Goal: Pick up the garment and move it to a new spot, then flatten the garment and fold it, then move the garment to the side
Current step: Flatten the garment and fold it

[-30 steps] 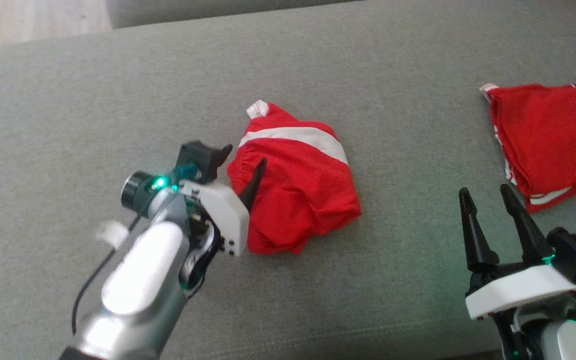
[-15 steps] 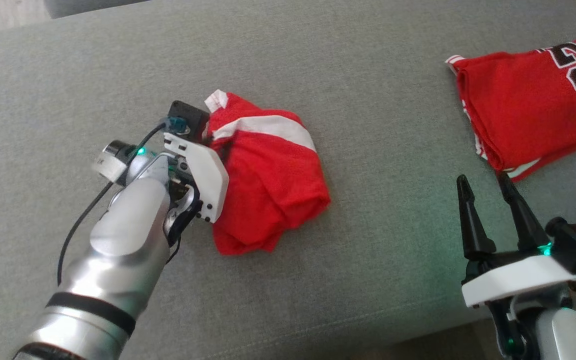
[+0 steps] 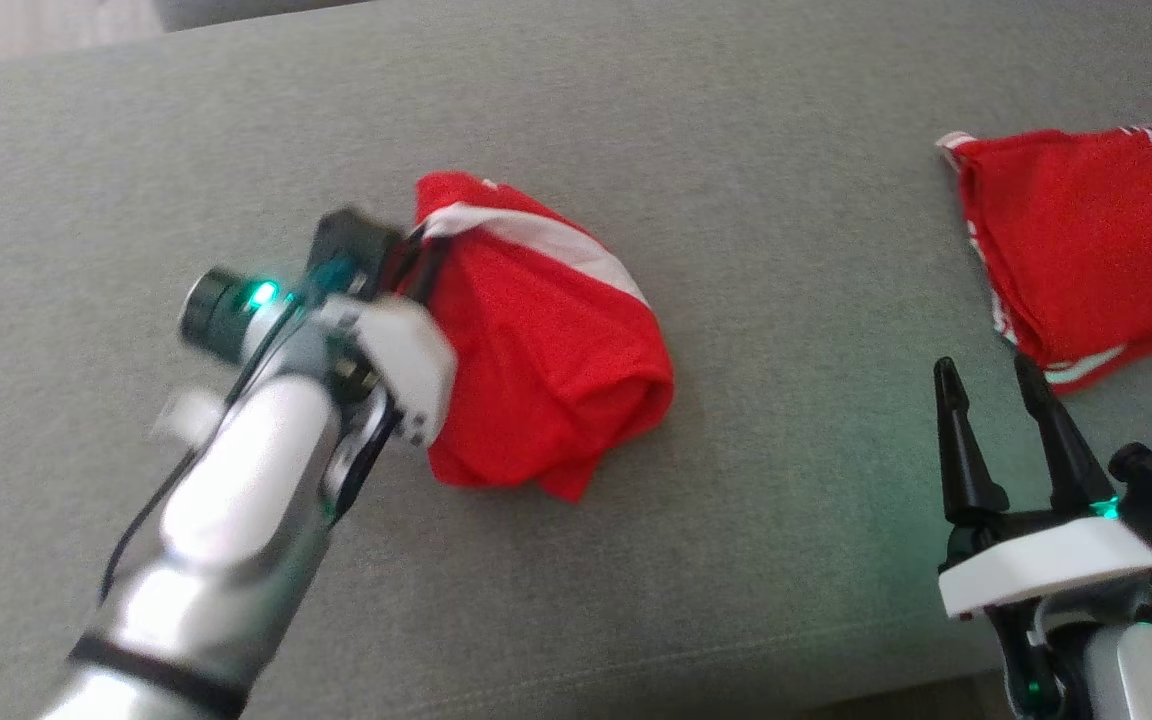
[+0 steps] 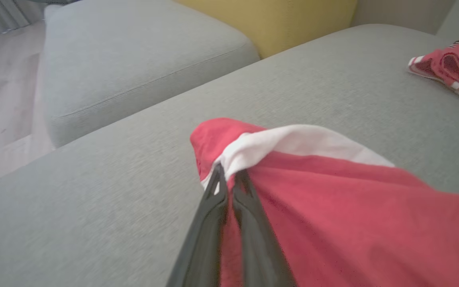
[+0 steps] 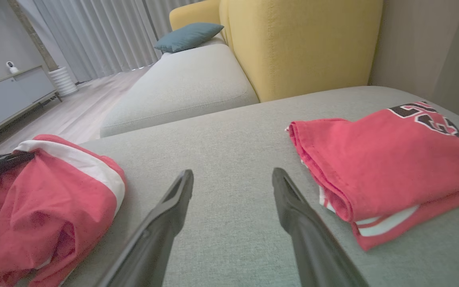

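A crumpled red garment with a white band (image 3: 546, 340) lies in a heap on the grey sofa cushion (image 3: 636, 120). My left gripper (image 3: 423, 250) is shut on its upper left edge, pinching the white band; the left wrist view has both dark fingers (image 4: 217, 199) closed on the cloth (image 4: 333, 199), which rises to a peak there. The right wrist view catches the same garment (image 5: 46, 199) at the left. My right gripper (image 3: 991, 385) hovers at the lower right, open, holding nothing, its fingers (image 5: 173, 199) spread over bare cushion.
A second red garment with black number print (image 3: 1086, 230) lies folded at the far right, just beyond my right gripper. A yellow backrest (image 5: 301, 44) and another grey cushion (image 5: 181, 87) stand behind. Wooden floor (image 4: 2, 79) lies off the cushion's left side.
My left gripper went from open beside the garment to shut on its white-banded edge, and the cloth is now pulled up into a peak. The head camera shifted. The right gripper stayed put.
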Tool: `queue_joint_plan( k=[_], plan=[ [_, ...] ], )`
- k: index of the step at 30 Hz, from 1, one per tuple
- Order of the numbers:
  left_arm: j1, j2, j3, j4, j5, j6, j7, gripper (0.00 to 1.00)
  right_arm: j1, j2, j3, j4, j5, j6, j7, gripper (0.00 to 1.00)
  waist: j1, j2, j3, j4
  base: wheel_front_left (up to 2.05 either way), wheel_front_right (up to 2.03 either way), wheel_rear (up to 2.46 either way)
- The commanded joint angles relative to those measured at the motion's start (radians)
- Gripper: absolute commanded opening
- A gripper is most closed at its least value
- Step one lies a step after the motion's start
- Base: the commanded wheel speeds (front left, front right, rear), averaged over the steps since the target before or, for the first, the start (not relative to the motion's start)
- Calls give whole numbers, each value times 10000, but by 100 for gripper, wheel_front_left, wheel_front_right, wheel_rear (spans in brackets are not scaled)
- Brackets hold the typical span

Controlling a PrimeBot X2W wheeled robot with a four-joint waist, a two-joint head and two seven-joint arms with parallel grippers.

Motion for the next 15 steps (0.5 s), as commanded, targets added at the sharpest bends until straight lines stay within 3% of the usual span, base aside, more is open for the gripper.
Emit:
queue_joint_plan(
  k=[1,10,15],
  plan=[
    [76,482,385,-489,124,150,-17,0,-91,-53,210,-335,60,65,-52,100,0,-1,-103,212,0,0,0],
    [3463,2322,1421,-4128,-481,1660,1165,0,-44,-53,161,-456,12,65,104,100,0,-1,-84,898,0,0,0],
    [4381,2473,1681,-4734,-835,1999,1257,0,-111,-53,168,-491,-36,65,166,100,0,-1,-47,1080,0,0,0]
  ],
)
